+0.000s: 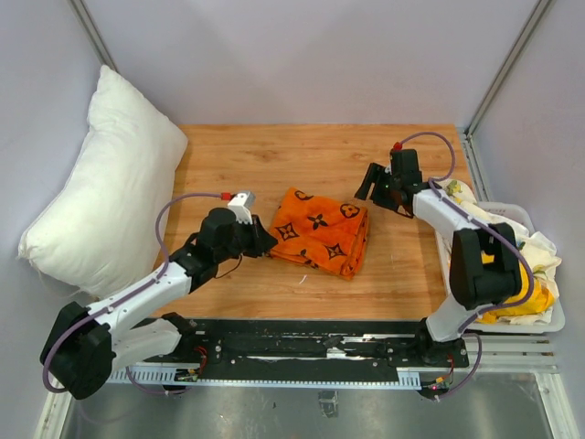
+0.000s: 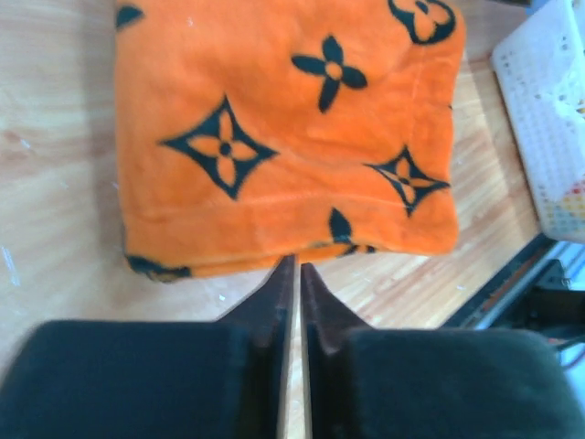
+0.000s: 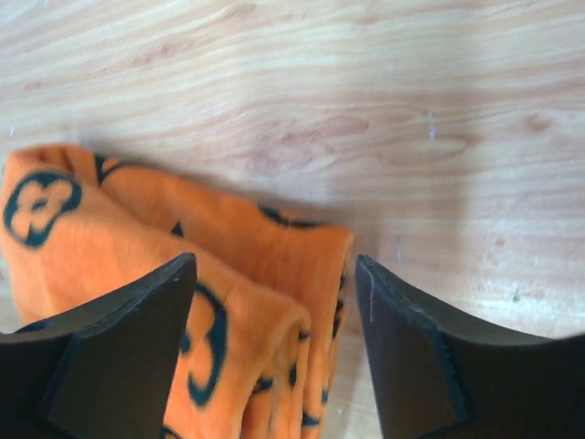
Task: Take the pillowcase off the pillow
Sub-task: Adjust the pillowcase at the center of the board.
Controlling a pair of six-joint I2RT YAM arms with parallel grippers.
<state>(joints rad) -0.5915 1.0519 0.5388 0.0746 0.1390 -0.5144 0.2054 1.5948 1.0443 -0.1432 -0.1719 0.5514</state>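
1. Pillowcase [image 1: 320, 231]: already off the pillow [image 1: 101, 183], lying as a folded wad mid-desk [image 1: 274, 151]. The pillow leans at the left wall, well apart.
2. Handling, by judgement: plush, light and limp, so it will sag and unfold when lifted. Best pinched at a folded edge or corner.
3. Left jaws: all but closed, gripping nothing, tips at the fabric's left edge.
4. Right jaws: spread wide, empty, over the case's far right corner.
5. Nearby: white bin [image 1: 554, 318] of cloths [image 1: 535, 297] at the right. Nothing blocks the case.
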